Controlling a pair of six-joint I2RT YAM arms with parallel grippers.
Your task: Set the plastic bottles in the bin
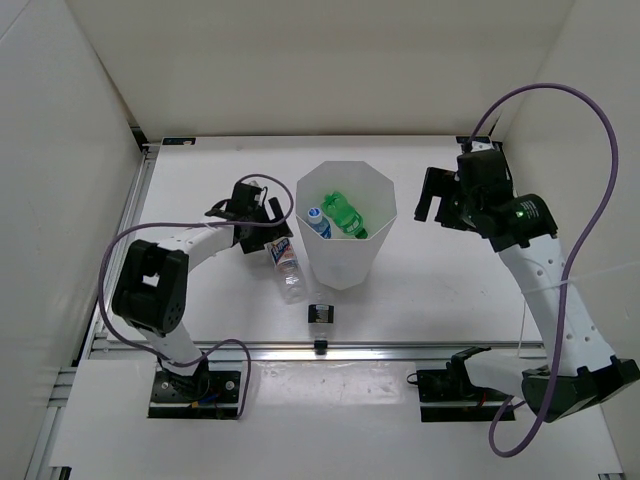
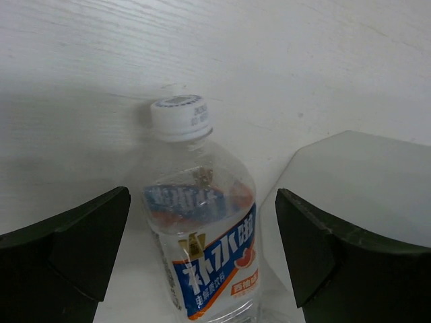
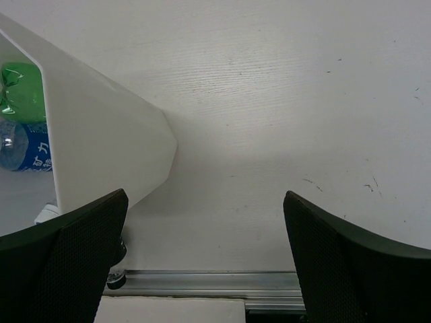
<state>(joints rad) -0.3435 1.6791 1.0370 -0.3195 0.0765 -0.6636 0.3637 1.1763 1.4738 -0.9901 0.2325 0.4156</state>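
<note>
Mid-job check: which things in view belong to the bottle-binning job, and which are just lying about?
Job: white bin; green bottle and blue-label bottle, both inside it; labelled clear bottle lying on the table left of the bin, at the open left gripper.
Also job: small clear bottle with a black label and black cap, on the table in front of the bin.
Lying about: nothing.

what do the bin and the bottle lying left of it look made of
The bin: probably thin moulded plastic, milky white, faintly glossy, with smooth flat facets. The bottle: clear glossy plastic, since the table shows through its body; the blue-and-white label looks like printed film, and the ribbed white cap like harder opaque plastic.
</note>
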